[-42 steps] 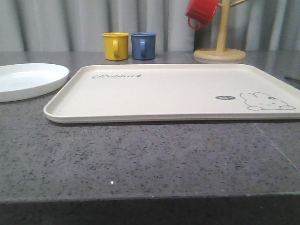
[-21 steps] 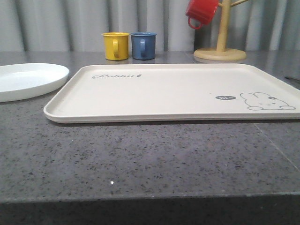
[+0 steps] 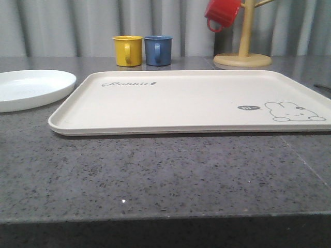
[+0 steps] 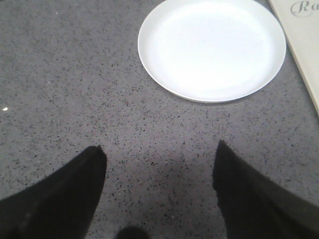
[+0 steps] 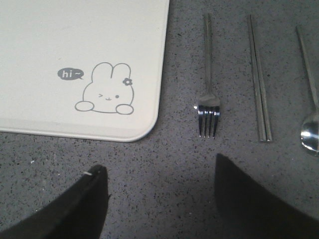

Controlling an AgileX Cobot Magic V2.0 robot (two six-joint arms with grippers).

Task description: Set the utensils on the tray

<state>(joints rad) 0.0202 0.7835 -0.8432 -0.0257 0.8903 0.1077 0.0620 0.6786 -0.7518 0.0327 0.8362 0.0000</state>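
The cream tray with the rabbit drawing lies in the middle of the table; its corners also show. To its left is the round white plate, with my left gripper open above bare table short of it. On the table beside the tray's rabbit corner lie a silver fork, a pair of silver chopsticks and a spoon, side by side. My right gripper is open and empty over the table, short of the fork's tines.
A yellow mug and a blue mug stand behind the tray. At the back right, a red mug hangs on a wooden mug tree. The grey speckled table runs to a front edge.
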